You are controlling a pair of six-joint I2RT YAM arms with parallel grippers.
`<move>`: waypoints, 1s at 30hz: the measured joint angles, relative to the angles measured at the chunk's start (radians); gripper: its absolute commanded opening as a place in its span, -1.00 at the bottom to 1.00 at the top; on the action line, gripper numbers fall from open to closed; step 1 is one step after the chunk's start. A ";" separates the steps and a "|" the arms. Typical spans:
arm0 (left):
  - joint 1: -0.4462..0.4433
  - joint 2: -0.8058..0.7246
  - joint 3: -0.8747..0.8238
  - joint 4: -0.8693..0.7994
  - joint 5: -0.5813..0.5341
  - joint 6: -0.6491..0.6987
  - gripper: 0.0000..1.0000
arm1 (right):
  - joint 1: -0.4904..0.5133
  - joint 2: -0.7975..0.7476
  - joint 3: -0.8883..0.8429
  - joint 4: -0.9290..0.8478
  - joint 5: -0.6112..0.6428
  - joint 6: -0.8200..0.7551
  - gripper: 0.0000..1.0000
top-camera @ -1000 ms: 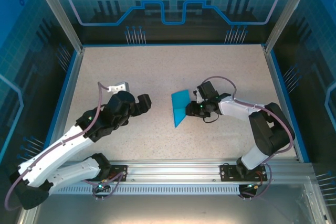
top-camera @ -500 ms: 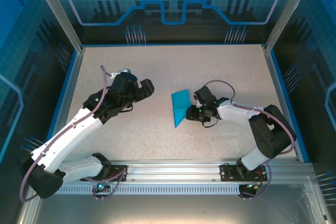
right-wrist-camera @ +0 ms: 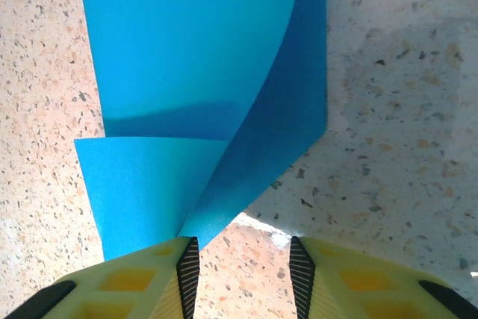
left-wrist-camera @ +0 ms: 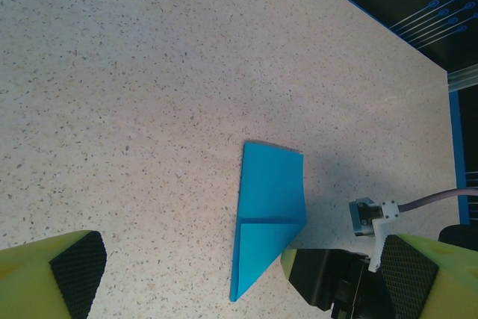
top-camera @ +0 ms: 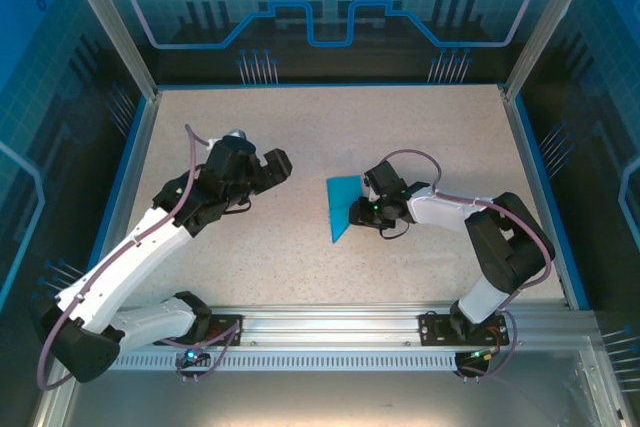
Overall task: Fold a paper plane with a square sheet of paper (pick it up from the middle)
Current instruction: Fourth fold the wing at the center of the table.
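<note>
At left on the speckled table, the left gripper hangs over bare tabletop. Its jaws are spread wide with nothing between them, and it is aimed toward the middle. Just right of centre lies the square sheet of paper, bright blue and partly folded. Its broad end faces the far side and its sharp point faces the arms' bases, and one layer curls up off the surface along its right side. At that right edge the right gripper sits low, jaws part-way apart with bare table between them and clamping nothing. One finger overlaps the paper's nearest corner; the other stands beside it, clear of the sheet.
</note>
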 measured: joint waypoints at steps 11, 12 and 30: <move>0.008 -0.002 0.014 -0.005 0.008 0.008 0.97 | -0.008 -0.016 -0.035 0.022 0.004 0.028 -0.14; 0.008 -0.002 0.015 -0.005 0.011 0.008 0.97 | -0.018 -0.026 -0.053 0.027 -0.004 0.031 -0.14; 0.016 0.010 0.048 -0.007 0.067 0.010 0.97 | -0.068 -0.012 -0.096 0.151 -0.143 0.071 0.08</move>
